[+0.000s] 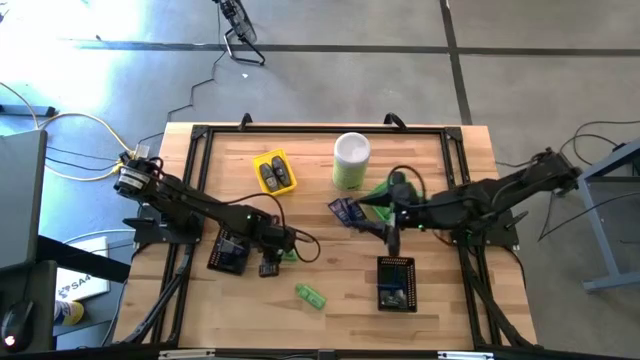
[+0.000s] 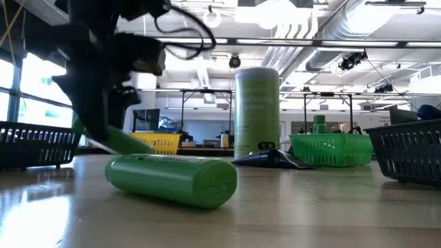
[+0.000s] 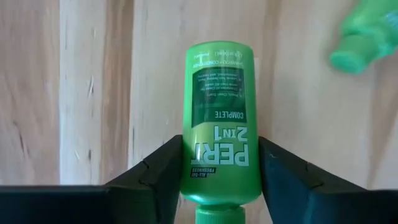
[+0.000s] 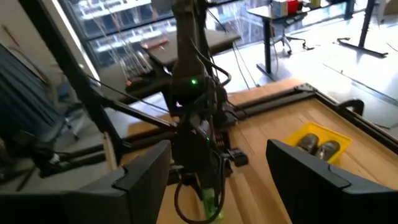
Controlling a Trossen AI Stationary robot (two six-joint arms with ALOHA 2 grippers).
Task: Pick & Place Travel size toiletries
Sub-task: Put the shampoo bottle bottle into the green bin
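My left gripper (image 1: 284,250) (image 3: 221,158) is shut on a bright green "Pert 2 in 1" mini bottle (image 3: 219,118), between the two black trays. A second green bottle (image 1: 310,295) (image 2: 172,179) lies on its side on the wood nearer the table's near edge. Dark grey oval pieces (image 1: 273,174) sit in the yellow tray (image 1: 262,160). Navy packets (image 1: 345,211) (image 2: 269,158) lie flat beside the green tray (image 1: 384,190). My right gripper (image 1: 366,217) (image 4: 217,158) is open above the table near the packets, pointing toward the table's left, and touches nothing. My left gripper pinches the green bottle between its two fingers (image 3: 165,165) at the cap end of the body (image 3: 219,180). The fingers come from above and stand on either side of the bottle, which runs along them and points away below. In the low view the bottle (image 2: 117,141) hangs tilted under the gripper.
The tall pale-green canister with a white lid (image 1: 351,160) (image 2: 257,110) stands at the middle far side. Black mesh trays (image 1: 228,254) sit under the left arm and at the near right (image 1: 396,284). Bare wood lies along the near edge.
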